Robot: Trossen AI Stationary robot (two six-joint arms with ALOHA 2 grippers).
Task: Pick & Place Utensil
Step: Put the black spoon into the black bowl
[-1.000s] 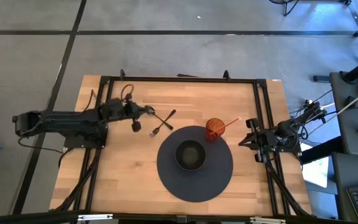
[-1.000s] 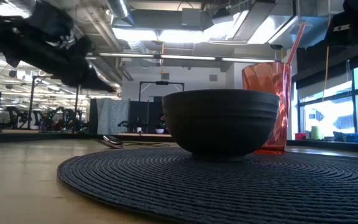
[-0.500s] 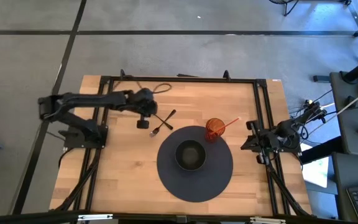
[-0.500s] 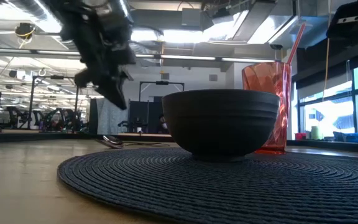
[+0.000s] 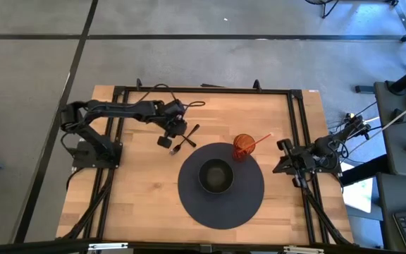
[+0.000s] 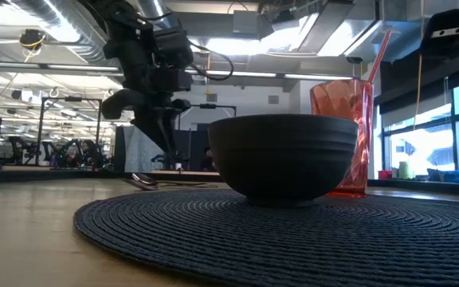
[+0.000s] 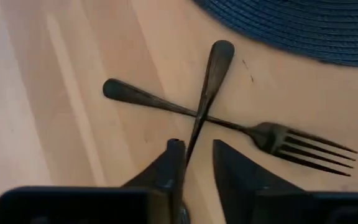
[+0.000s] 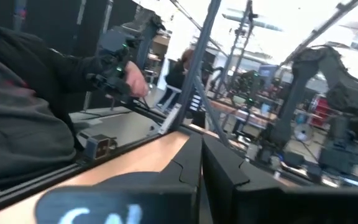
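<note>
The left gripper has swung in from the table's left edge and is now hovering just over two crossed dark metal utensils, a fork and a second slim handle, its fingers narrowly parted and holding nothing. The utensils are lying on the light wooden table beside the round dark woven placemat. The right gripper is waiting at the right edge, fingers nearly closed.

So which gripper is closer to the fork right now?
Left. The left gripper hangs right over the fork, which lies crossed with another utensil beside the mat. The right gripper waits at the table's right edge, past the cup.
</note>
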